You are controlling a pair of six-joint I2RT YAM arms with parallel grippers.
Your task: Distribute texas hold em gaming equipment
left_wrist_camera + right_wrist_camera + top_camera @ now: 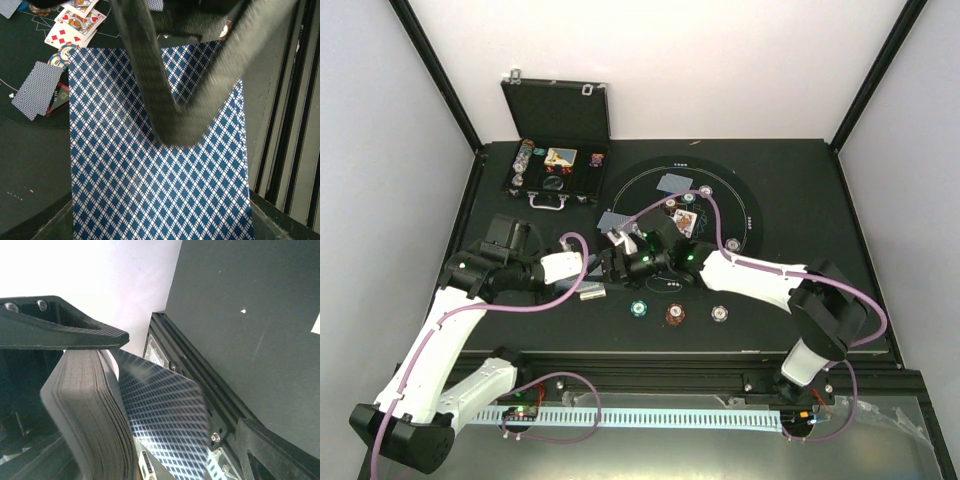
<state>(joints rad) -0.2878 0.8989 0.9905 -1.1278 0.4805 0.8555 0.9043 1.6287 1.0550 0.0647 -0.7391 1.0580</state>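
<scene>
My left gripper [598, 268] is shut on a deck of blue-backed cards [150, 190], which fills the left wrist view. My right gripper [623, 248] meets it from the right, its dark fingers [150, 75] lying blurred across the top card. In the right wrist view the deck's edge [85, 410] is at the left and one blue-backed card [165, 415] bends away from it, between my right fingers, which stand apart. Teal [639, 308], red-brown [675, 314] and white [720, 313] chips lie in front. Face-up cards [685, 220] and blue-backed cards [672, 182] lie on the mat.
The round black mat with a white outline [745, 200] covers the table's middle. The open black hinged case [555, 150] with chips stands at the back left. A small pale piece [590, 293] lies under the left wrist. The frame rail [200, 380] runs along the near edge.
</scene>
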